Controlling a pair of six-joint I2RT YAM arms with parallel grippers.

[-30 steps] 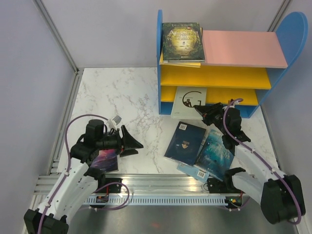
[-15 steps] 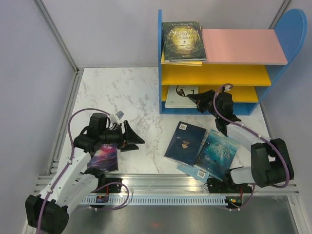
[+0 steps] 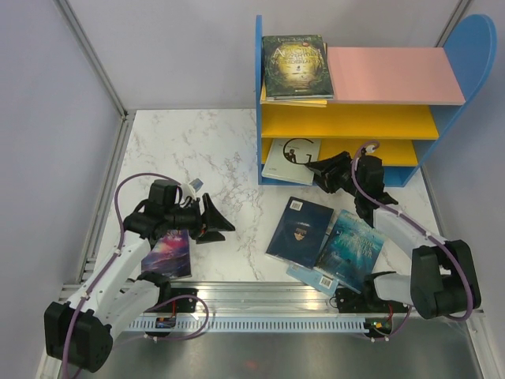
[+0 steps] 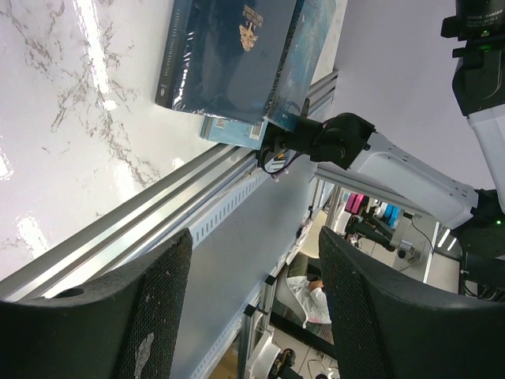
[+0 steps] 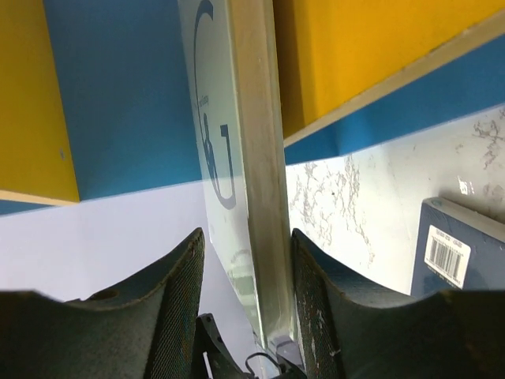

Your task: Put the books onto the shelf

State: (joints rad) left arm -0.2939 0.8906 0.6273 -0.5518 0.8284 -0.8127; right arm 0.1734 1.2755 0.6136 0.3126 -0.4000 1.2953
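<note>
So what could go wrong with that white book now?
The white book pokes out of the shelf at the bottom, so it might slide out. The right gripper has a finger on each side of it, open but close, so backing away could drag it. The navy book lies close by that arm and might get bumped.

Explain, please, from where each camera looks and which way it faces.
Top external: above and behind the left arm and right arm, looking down on the table and shelf; both show.
Left wrist: behind the left hand, facing the near rail and navy book; fingers show.
Right wrist: behind the right hand, facing the shelf's bottom compartment; fingers flank the pale book.
Shared: top and right wrist both show that book.
</note>
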